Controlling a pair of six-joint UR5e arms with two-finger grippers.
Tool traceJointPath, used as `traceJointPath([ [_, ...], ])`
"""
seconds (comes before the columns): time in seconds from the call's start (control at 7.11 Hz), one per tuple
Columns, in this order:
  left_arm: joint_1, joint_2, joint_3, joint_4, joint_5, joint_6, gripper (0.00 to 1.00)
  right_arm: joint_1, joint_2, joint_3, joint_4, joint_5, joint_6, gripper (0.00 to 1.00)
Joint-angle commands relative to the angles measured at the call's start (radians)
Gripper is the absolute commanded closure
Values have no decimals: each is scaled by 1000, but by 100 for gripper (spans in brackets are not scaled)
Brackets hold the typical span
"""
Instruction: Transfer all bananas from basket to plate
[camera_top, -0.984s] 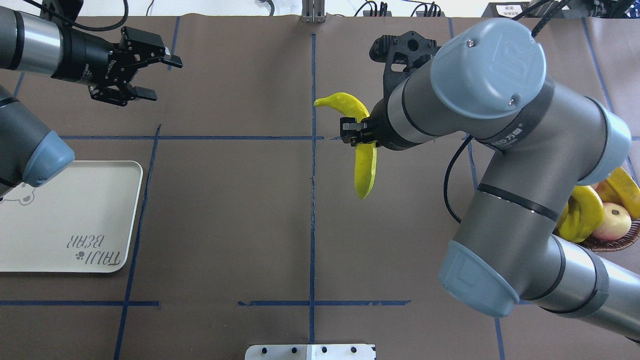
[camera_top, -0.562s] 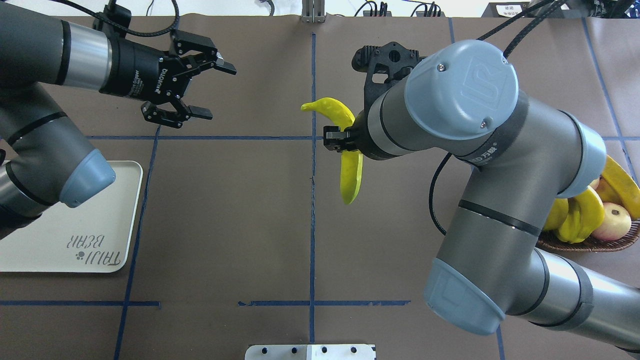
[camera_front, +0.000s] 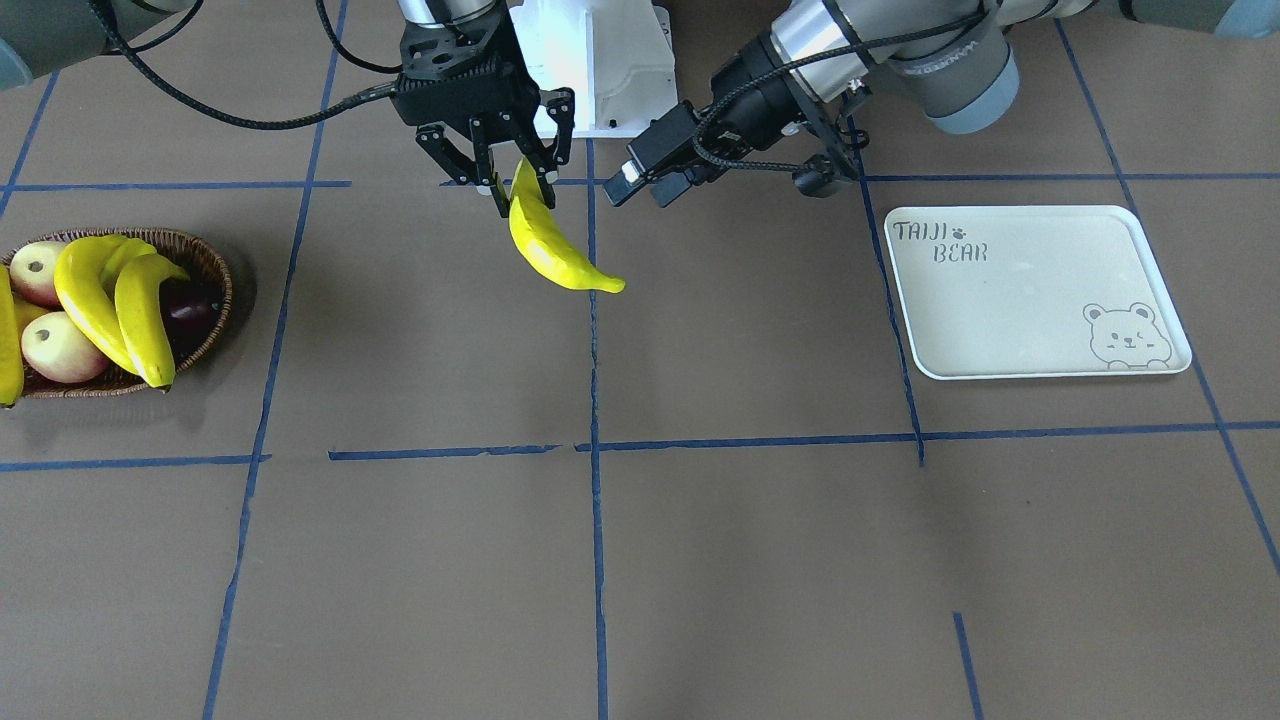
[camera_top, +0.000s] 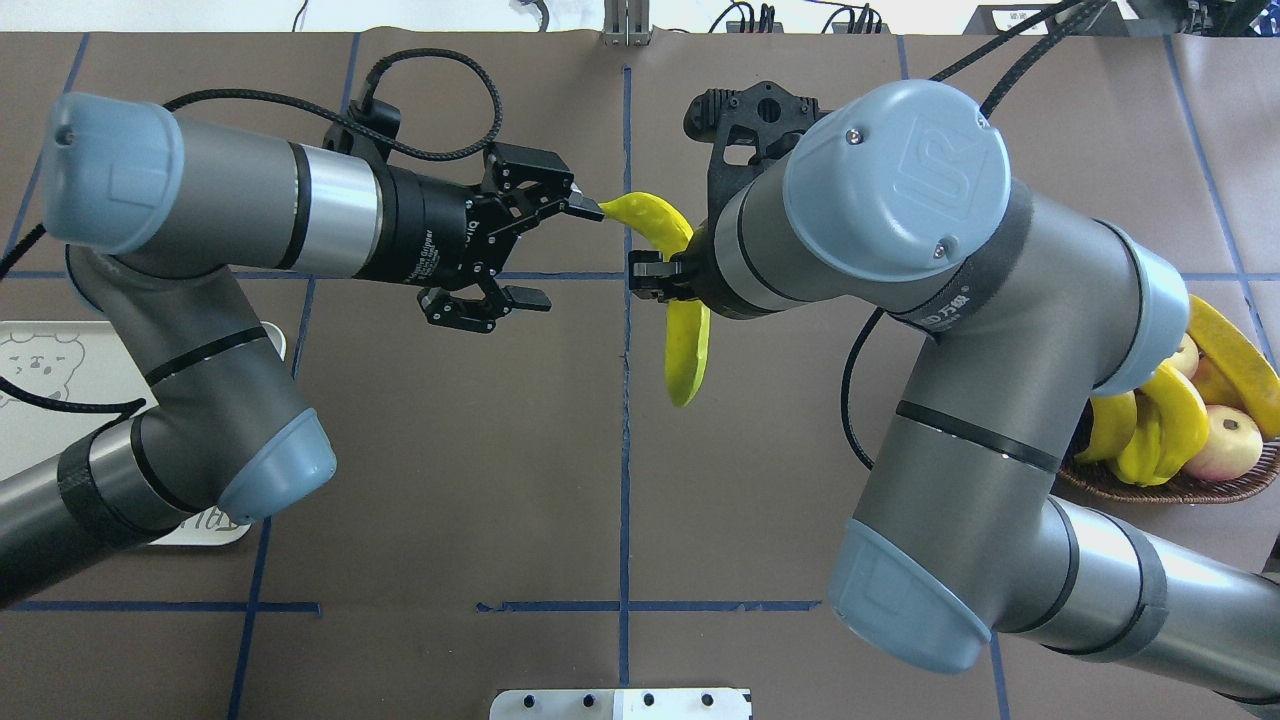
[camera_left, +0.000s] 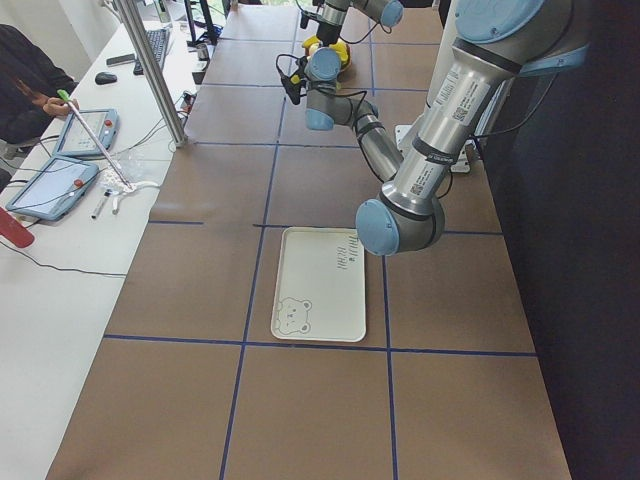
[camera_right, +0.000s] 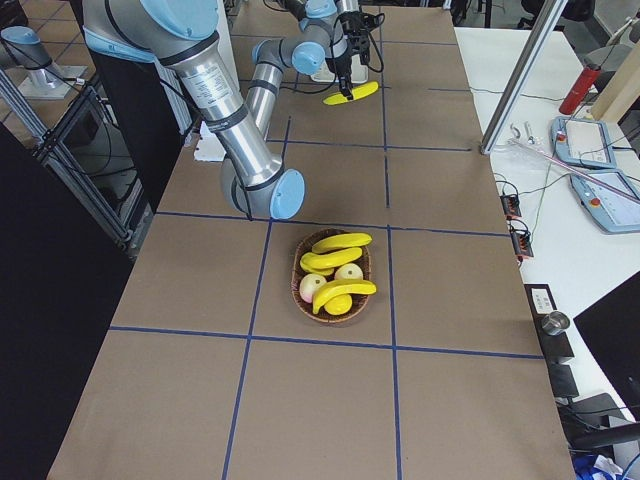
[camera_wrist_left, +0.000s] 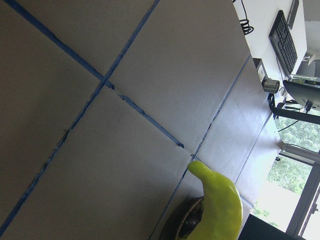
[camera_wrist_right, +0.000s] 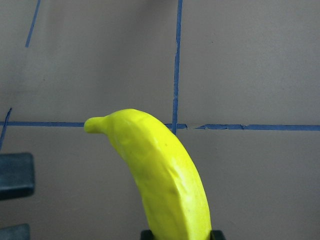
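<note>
My right gripper (camera_top: 645, 282) is shut on the middle of a bright-yellow banana (camera_top: 688, 345) and holds it above the table's middle; both also show in the front view, the gripper (camera_front: 520, 185) and the banana (camera_front: 550, 252). My left gripper (camera_top: 556, 255) is open just left of it, its far finger at the banana's far tip. Three more bananas (camera_front: 95, 290) lie in the wicker basket (camera_front: 205, 265) at the robot's right. The off-white plate (camera_front: 1030, 300) lies bare at the robot's left, mostly hidden by my left arm in the overhead view.
Apples (camera_front: 58, 347) and a dark fruit (camera_front: 185, 302) share the basket. A white mount block (camera_front: 600, 70) stands at the robot's base, behind both grippers. Blue tape lines cross the brown table. Operator tablets (camera_left: 55, 185) lie on a side table.
My left arm has swung right from the table's far left up to the banana's tip, still open. My right gripper has carried the banana slightly left.
</note>
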Motion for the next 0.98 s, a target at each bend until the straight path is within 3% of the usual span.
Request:
traceJointPath([
  [0.0,20,-19,9,11,26,4,0,-13,5,7,0,-1,0,100],
  [0.56,21,-27,18,13,28,7,0,-31,5,22,0,-1,0,100],
  [0.84,23,-76,70,13,40,4,0,-47,15,20,0,-10,0,100],
])
